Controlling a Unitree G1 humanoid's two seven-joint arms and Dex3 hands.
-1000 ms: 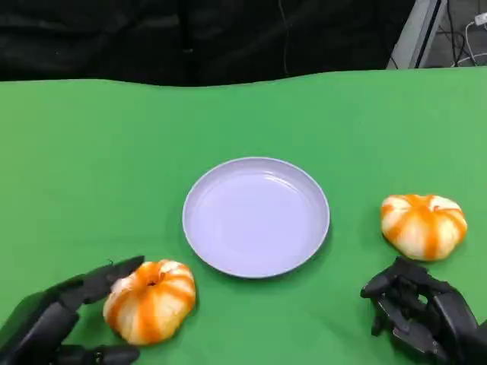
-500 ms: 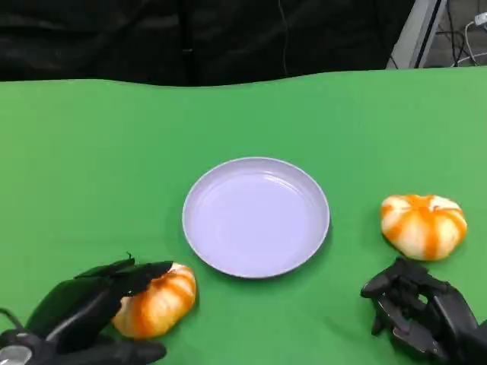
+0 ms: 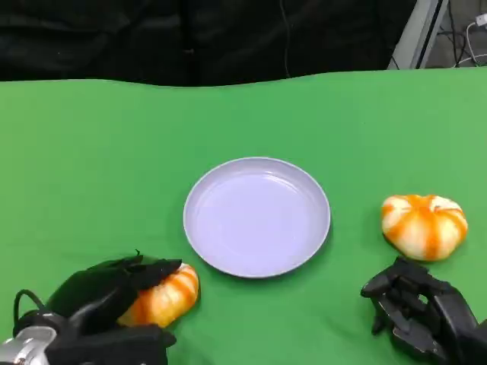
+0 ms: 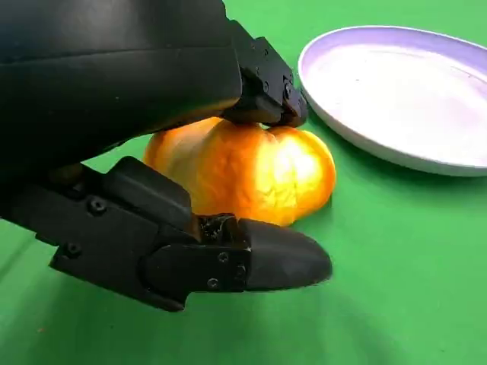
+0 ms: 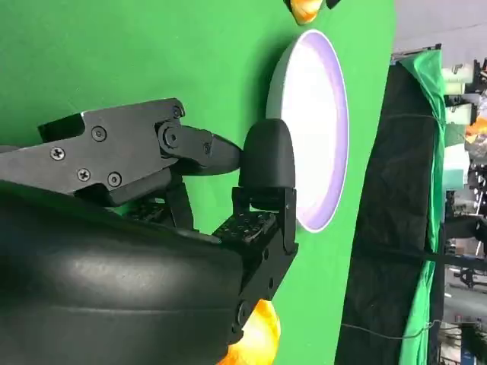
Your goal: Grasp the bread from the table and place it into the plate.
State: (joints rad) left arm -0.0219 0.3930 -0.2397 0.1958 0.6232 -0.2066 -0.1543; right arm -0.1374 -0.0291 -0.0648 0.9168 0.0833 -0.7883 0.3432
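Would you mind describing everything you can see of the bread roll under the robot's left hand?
The bread roll is a rounded, pumpkin-shaped bun, pale cream with orange stripes and a slightly glossy crust. It sits on the green table cover, just off the near-left rim of the lilac plate, not touching it. The left hand covers it: in the left wrist view, fingers rest on its top and another finger lies low alongside it. It has not left the cover.

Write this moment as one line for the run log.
left hand: open, moving into place around left bread | right hand: idle, empty, curled | right bread: on table | plate: empty
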